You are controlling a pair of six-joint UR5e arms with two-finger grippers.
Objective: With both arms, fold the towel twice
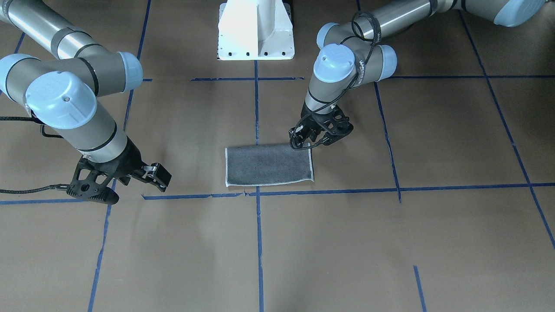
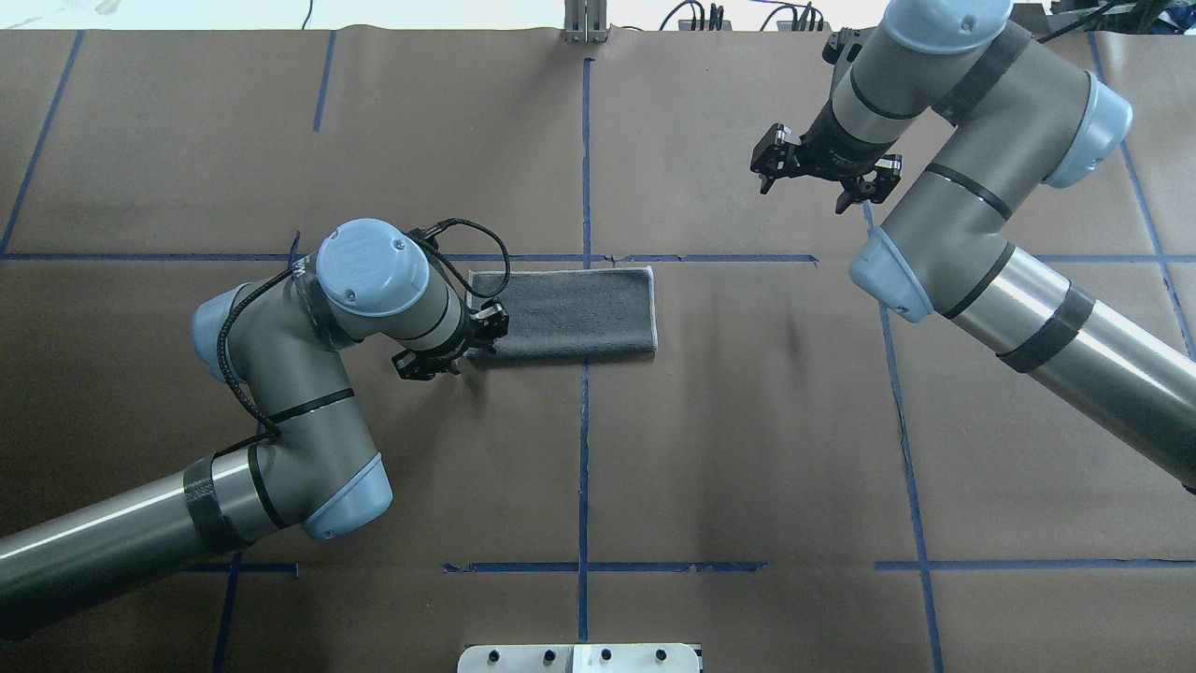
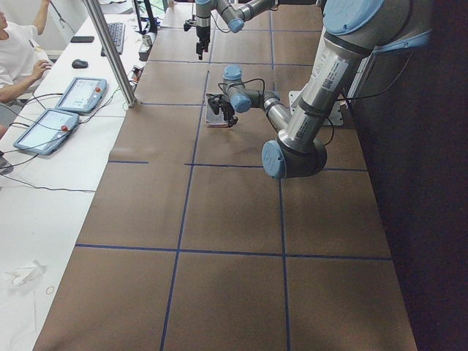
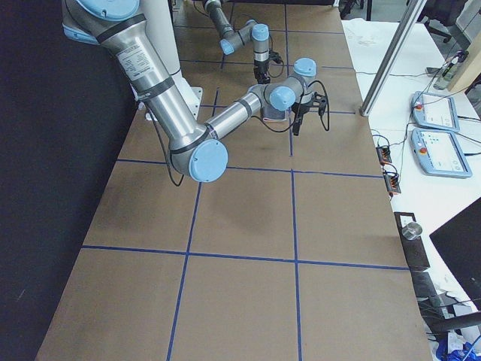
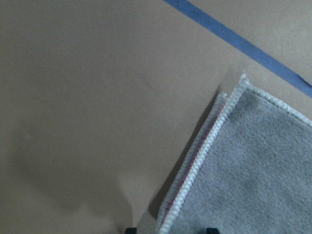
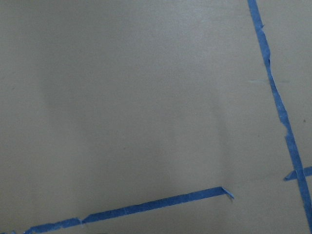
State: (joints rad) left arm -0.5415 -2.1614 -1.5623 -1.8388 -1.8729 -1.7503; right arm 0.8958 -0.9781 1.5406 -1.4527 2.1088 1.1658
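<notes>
**Towel folded once, left tool at its corner**

The towel [image 2: 565, 313] lies flat near the middle of the tabletop [image 2: 747, 449] as a long rectangle, grey face up, with pale stitched edging round it. It sits across the blue tape line [image 2: 584, 449] that runs away from the robot, and its far long edge lies just beside a crossing tape line. In the left wrist view two layers show at the corner, their edges stacked and slightly offset, with a thin streak of pink between them.

The left arm [image 2: 280, 402] bends in low over the tabletop. Its tool [image 2: 453, 344] is at the short end of the towel on the robot's left, by the corner nearest the robot. The fingers stand apart. In the left wrist view the two tips show at the bottom edge of the picture, one over bare tabletop and one over the cloth, with the towel's edge running between them. They are not closed on the towel.

The right arm [image 2: 990, 234] is well away from the towel, on the robot's far right. Its tool [image 2: 813, 182] hangs above bare tabletop with its fingers spread wide and nothing between them. The right wrist view shows only brown tabletop and tape.
</notes>
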